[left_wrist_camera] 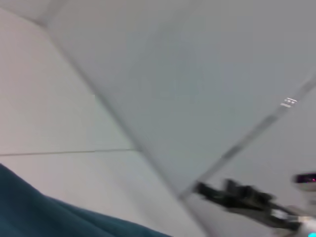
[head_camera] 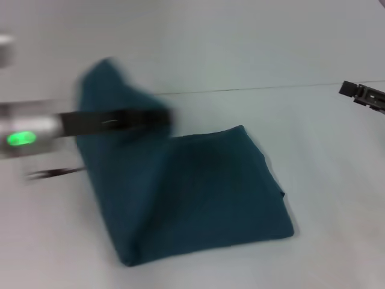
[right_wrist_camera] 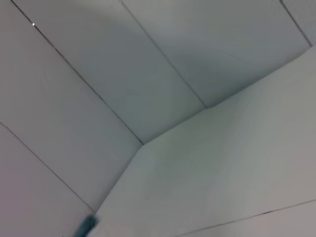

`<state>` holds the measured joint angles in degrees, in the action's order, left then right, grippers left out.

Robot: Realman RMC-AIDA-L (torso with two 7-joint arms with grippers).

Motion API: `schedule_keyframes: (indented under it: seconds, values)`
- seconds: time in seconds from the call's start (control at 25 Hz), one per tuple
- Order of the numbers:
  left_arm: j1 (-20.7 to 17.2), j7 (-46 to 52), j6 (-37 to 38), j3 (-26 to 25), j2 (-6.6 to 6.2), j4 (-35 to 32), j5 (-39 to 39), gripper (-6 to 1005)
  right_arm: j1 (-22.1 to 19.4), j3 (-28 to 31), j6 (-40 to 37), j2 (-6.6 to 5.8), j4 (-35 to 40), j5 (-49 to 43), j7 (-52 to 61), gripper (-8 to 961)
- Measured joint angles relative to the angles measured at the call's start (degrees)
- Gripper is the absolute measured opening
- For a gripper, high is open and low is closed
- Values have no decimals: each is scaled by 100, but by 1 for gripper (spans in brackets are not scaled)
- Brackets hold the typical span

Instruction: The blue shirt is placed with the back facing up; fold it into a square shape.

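We see the blue shirt (head_camera: 198, 192) folded on the pale surface (head_camera: 325, 198), its long axis running from near-left toward far-right. Our left gripper (head_camera: 162, 119) reaches in level from the left edge, lifting the shirt's far-left corner; its fingers are shut on the cloth. Our right gripper (head_camera: 348, 89) hovers at the right edge; we cannot tell the state of its fingers.

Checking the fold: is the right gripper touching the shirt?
Apart. The head view shows the right gripper at the far right, bare table separating it from the shirt.
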<state>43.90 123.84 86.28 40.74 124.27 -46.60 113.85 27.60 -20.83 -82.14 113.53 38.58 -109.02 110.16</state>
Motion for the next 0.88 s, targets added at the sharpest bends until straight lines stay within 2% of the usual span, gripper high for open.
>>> schedule_keyframes:
  seconds: [0.04, 0.08, 0.12, 0.16, 0.2, 0.24, 0.28, 0.36, 0.44, 0.56, 0.68, 0.76, 0.88]
  values:
    - [200, -119, -231, 330, 17, 406, -283, 3, 0, 0, 0, 0, 0, 0, 0, 900]
    - [200, -119, -231, 330, 17, 406, -283, 2, -44, 0, -21, -28, 0, 13, -31, 900]
    - [379, -263, -440, 633, 25, 818, -572, 2, -81, 1, -35, -61, 0, 20, -66, 900]
    - [542, -467, -669, 976, 28, 1314, -945, 2, -120, 0, -46, -94, -2, 25, -97, 900]
    - [843, -1085, -1143, 1520, 34, 2297, -1831, 2, -150, 1, -48, -121, -5, 27, -125, 900]
    - [979, -1422, -1370, 1701, 34, 2732, -2245, 2, -169, 1, -48, -146, -10, 30, -162, 900]
    - [979, -1422, -1370, 1701, 34, 2732, -2245, 2, -185, 1, -44, -168, -12, 30, -193, 900]
    - [1278, -2251, -1870, 1946, 35, 3726, -3116, 3, -202, 0, -30, -205, -19, 27, -242, 900]
    - [1460, -2992, -2156, 1860, 36, 4552, -3585, 3, -204, -16, -14, -220, -28, 11, -296, 900]
    - [1420, -4367, -2061, 986, 38, 5570, -3764, 25, -176, -46, 6, -222, -47, -1, -355, 900]
    - [1058, -5059, -1469, 208, 38, 5763, -3296, 47, -144, -57, 9, -215, -62, -15, -371, 900]
    - [857, -5217, -1066, -35, 39, 5719, -2968, 62, -134, -59, 10, -201, -64, -19, -356, 900]
    - [649, -5235, -544, -114, 40, 5513, -2661, 172, -131, -63, 85, -202, -64, -74, -237, 900]
